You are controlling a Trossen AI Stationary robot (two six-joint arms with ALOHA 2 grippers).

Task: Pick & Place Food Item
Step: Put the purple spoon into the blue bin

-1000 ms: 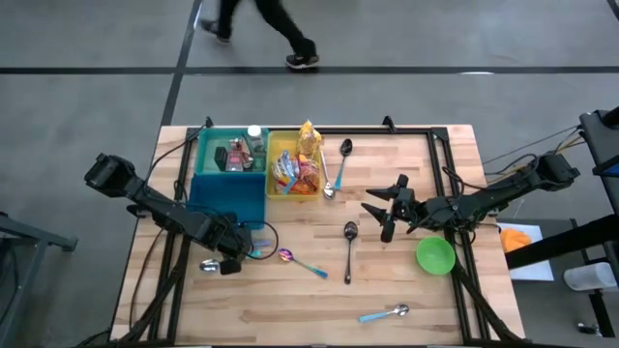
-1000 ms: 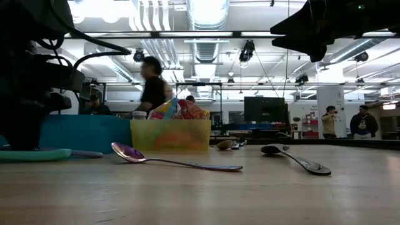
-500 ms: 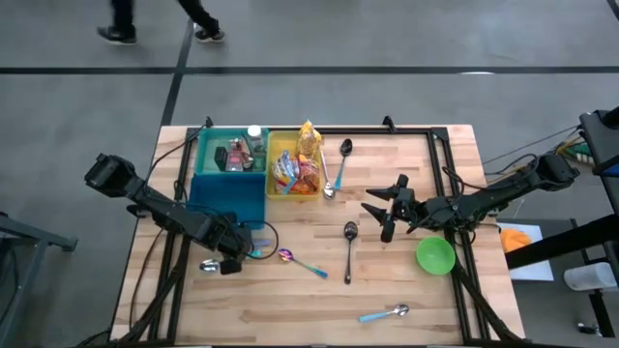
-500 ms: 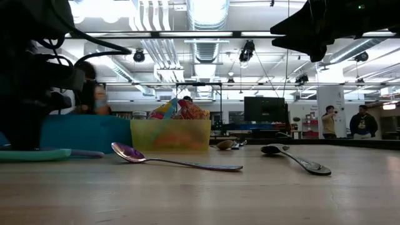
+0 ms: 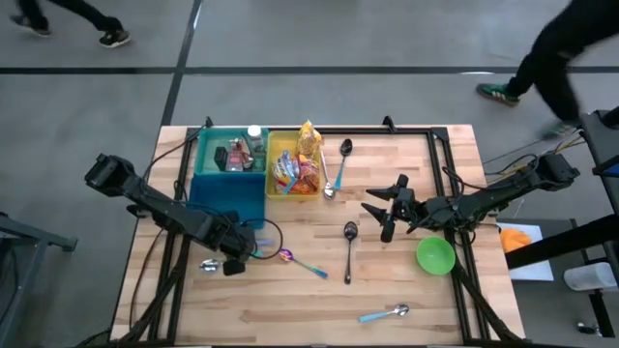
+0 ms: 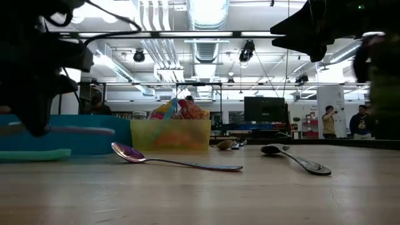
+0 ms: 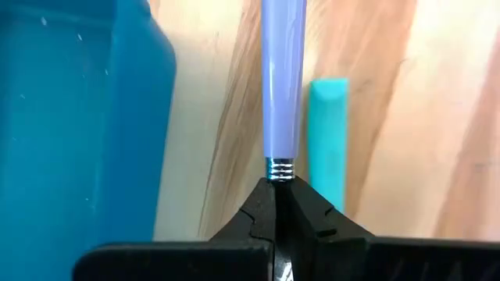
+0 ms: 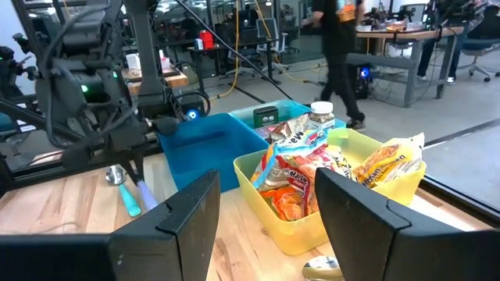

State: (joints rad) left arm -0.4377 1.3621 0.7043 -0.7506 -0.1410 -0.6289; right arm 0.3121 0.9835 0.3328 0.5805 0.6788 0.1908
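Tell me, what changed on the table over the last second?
The left end effector, shut on the lilac-handled spoon, has lifted it off the table, while the teal handle beside it stayed down. The right end effector, green bowl and yellow bin have not moved.

The surface (image 5: pixel 290 300) is pale wood with a streaky grain. At upper left of centre a teal bin (image 5: pixel 229 179) sits against a yellow bin (image 5: pixel 282 188) of bright red, orange and yellow packets (image 5: pixel 305 164). A lime-green bowl (image 5: pixel 435 255) lies right, and a lilac-handled spoon (image 7: pixel 281 78) is held up above a turquoise handle (image 7: pixel 328 140).
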